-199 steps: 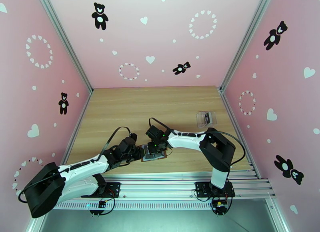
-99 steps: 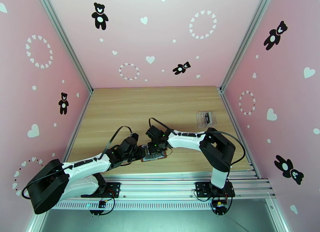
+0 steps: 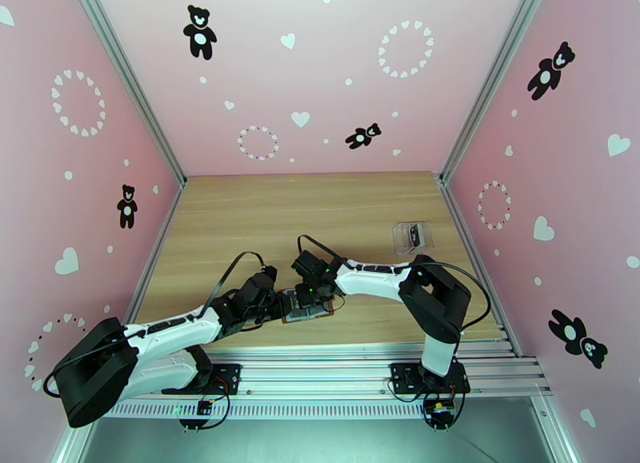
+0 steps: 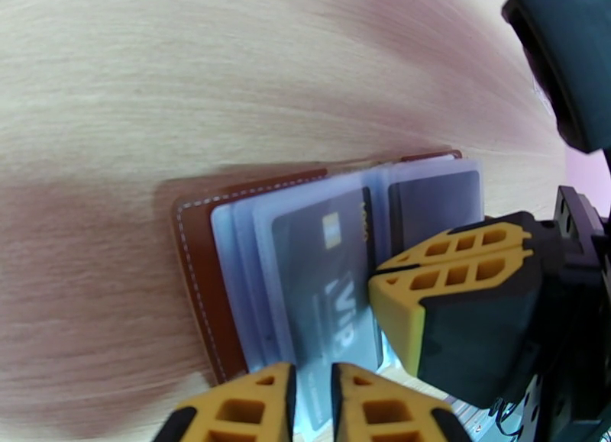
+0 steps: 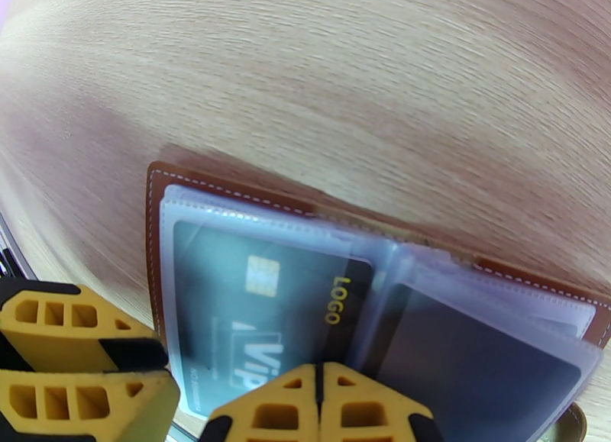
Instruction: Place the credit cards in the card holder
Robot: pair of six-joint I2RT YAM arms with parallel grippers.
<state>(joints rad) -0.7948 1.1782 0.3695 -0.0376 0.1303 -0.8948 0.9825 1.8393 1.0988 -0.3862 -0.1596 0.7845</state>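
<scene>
Pink walls close in a small booth on three sides: the back wall (image 3: pixel 320 73), the left wall (image 3: pixel 72 177) and the right wall (image 3: pixel 560 177) carry black teddy bears (image 3: pixel 199 31), white hearts (image 3: pixel 300 118), dots and rings of hearts (image 3: pixel 406 49). Silver metal posts (image 3: pixel 128 81) run up the two back corners. A pale wooden table (image 3: pixel 304 209) forms the floor, edged in front by ribbed metal rails (image 3: pixel 352 361). The light is soft and even.
</scene>
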